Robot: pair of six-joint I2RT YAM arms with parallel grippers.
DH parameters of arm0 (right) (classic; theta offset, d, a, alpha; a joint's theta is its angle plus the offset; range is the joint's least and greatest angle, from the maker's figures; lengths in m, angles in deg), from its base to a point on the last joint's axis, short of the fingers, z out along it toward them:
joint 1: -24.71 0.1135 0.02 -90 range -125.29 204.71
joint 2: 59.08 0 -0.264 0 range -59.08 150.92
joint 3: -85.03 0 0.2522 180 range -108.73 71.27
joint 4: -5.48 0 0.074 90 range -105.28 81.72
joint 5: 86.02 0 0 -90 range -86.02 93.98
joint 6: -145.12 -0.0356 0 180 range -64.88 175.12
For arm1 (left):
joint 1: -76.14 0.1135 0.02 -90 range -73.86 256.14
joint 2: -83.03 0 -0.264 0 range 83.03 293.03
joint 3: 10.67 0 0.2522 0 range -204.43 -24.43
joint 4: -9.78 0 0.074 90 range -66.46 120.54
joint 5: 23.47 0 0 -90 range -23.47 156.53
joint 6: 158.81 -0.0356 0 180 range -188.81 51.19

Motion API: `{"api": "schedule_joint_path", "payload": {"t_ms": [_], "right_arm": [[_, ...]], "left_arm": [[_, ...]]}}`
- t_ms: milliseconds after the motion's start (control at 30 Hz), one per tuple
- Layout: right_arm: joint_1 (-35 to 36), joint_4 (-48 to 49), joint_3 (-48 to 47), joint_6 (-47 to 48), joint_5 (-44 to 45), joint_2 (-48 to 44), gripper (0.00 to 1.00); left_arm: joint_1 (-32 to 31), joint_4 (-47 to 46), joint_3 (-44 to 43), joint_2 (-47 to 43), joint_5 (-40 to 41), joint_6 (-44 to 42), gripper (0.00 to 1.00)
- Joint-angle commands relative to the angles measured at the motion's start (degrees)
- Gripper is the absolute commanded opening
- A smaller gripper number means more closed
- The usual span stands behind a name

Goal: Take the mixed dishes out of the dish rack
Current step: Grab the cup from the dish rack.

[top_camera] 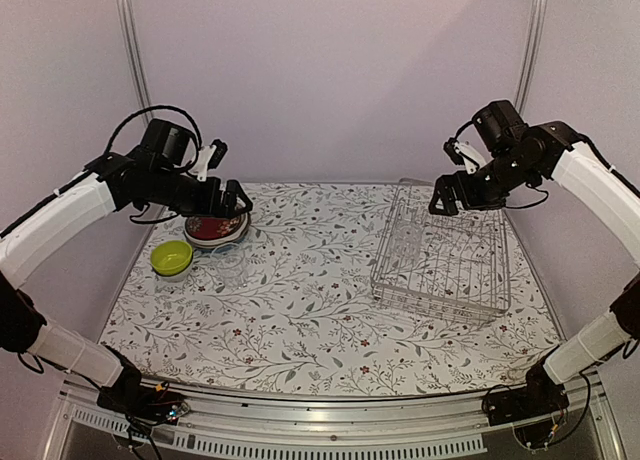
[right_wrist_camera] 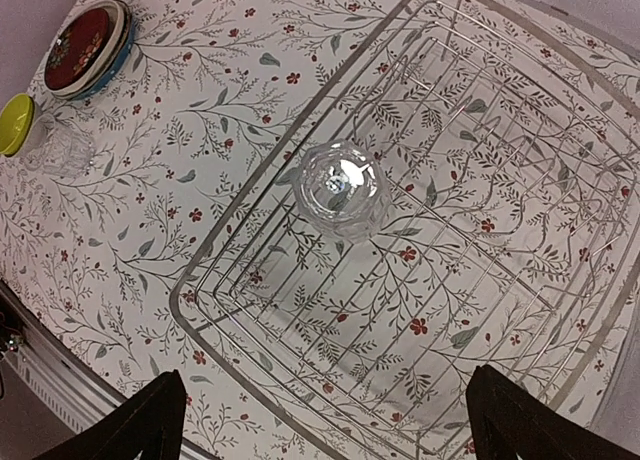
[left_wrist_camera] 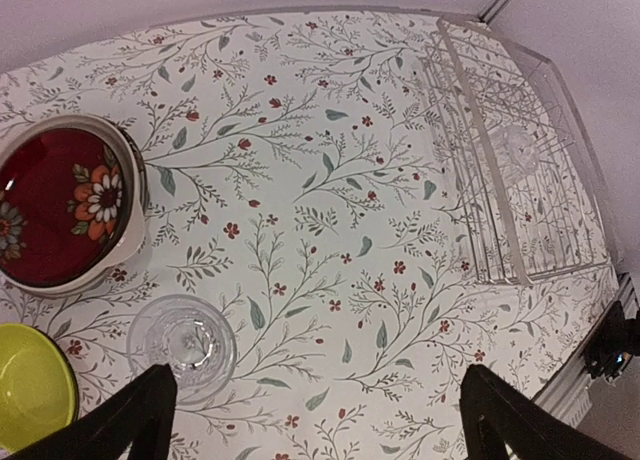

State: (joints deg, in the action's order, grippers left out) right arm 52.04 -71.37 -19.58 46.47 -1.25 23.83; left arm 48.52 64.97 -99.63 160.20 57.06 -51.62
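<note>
The silver wire dish rack (top_camera: 440,255) stands at the right of the table; it also shows in the right wrist view (right_wrist_camera: 250,375). One clear glass (right_wrist_camera: 338,188) stands inside it, faint from above (top_camera: 408,242). At the left the red floral plate (top_camera: 214,227) lies on a stack of plates (left_wrist_camera: 62,202). The lime-green bowl (top_camera: 172,257) sits in a whitish bowl beside it. Another clear glass (left_wrist_camera: 183,344) stands on the table (top_camera: 228,263). My left gripper (left_wrist_camera: 315,420) is open and empty above the plates. My right gripper (right_wrist_camera: 325,420) is open and empty above the rack.
The table carries a floral cloth (top_camera: 300,310). A metal rail (top_camera: 330,420) runs along the near edge, with both arm bases bolted there. Upright frame posts (top_camera: 131,50) stand at the back corners.
</note>
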Motion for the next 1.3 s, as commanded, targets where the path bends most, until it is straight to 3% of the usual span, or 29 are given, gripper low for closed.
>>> {"api": "schedule_joint_path", "payload": {"t_ms": [0, 667, 1267], "right_arm": [[-0.6, -4.9, -1.3, 1.7, 3.7, 2.1, 0.99], [-0.6, -6.1, -15.1, 2.8, -0.5, 25.6, 0.99], [2.3, -7.2, -20.5, 4.3, 5.0, 36.0, 0.99]], "left_arm": [[0.7, 1.1, -0.2, -0.9, -2.0, 0.3, 1.00], [0.7, 4.2, -3.9, -3.6, -0.5, -1.6, 1.00], [0.7, 3.1, -3.2, -3.2, -0.2, -1.7, 1.00]]}}
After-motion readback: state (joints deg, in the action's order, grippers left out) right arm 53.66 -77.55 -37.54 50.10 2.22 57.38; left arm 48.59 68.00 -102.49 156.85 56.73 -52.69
